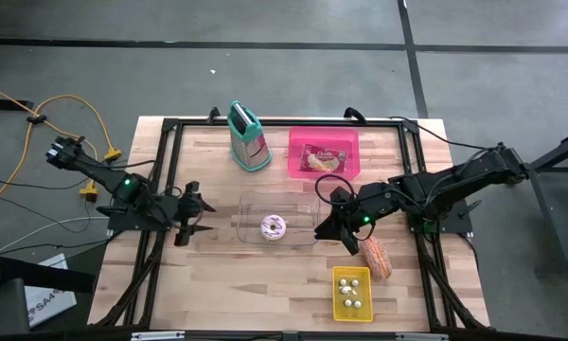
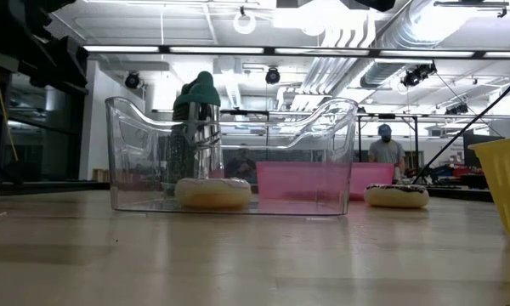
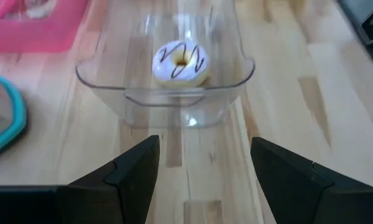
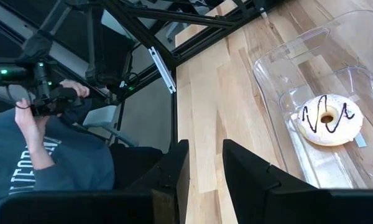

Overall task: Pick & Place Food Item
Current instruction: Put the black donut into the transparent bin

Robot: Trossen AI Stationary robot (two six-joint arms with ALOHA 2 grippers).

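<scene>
A white-iced donut with dark squiggles (image 1: 273, 227) lies flat on the floor of a clear plastic container (image 1: 303, 204) at the table's middle; the left wrist view shows the donut (image 3: 181, 62) too. My left gripper (image 1: 193, 214) hovers open at the container's left, pointing at it, with nothing between its fingers (image 3: 205, 168). My right gripper (image 1: 333, 224) hangs by the container's right end, its fingers a narrow gap apart and empty (image 4: 205, 168). A brown bread roll (image 1: 376, 256) lies on the table just to the near side of the right gripper.
A pink tray (image 1: 346, 140) holding a packaged snack (image 1: 323, 157) sits at the far middle, with a teal-handled grater (image 1: 249, 137) to its left. A yellow box (image 1: 351, 275) of small pale balls stands near the front edge. Black frame rails (image 1: 161, 161) border the table.
</scene>
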